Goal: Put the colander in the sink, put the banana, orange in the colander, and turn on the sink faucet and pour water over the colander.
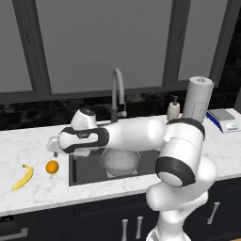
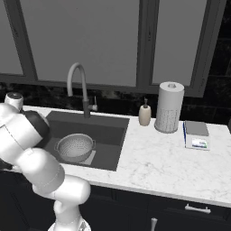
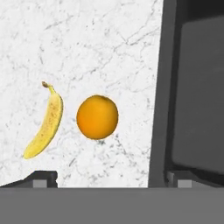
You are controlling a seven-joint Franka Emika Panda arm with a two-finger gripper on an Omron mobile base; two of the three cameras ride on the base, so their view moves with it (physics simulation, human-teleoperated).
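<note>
The silver perforated colander (image 1: 120, 161) (image 2: 75, 147) sits upright inside the dark sink (image 1: 83, 168) (image 2: 109, 135), below the gooseneck sink faucet (image 1: 117, 87) (image 2: 76, 76). No water is running. On the marble counter left of the sink lie the yellow banana (image 1: 23, 177) (image 3: 46, 123) and the orange (image 1: 52, 166) (image 3: 97, 117), close together but apart. My gripper (image 1: 54, 150) (image 3: 111, 179) hovers above the counter just behind the orange, pointing down. It is open, its fingertips (image 3: 43, 178) spread wide, with nothing between them.
Right of the sink stand a soap dispenser (image 1: 173, 109) (image 2: 145, 114), a white paper-towel roll (image 1: 197, 99) (image 2: 169, 107) and a flat kitchen scale (image 1: 222, 117) (image 2: 196, 134). A dark backsplash and windows run behind the counter. My arm spans across the sink's front.
</note>
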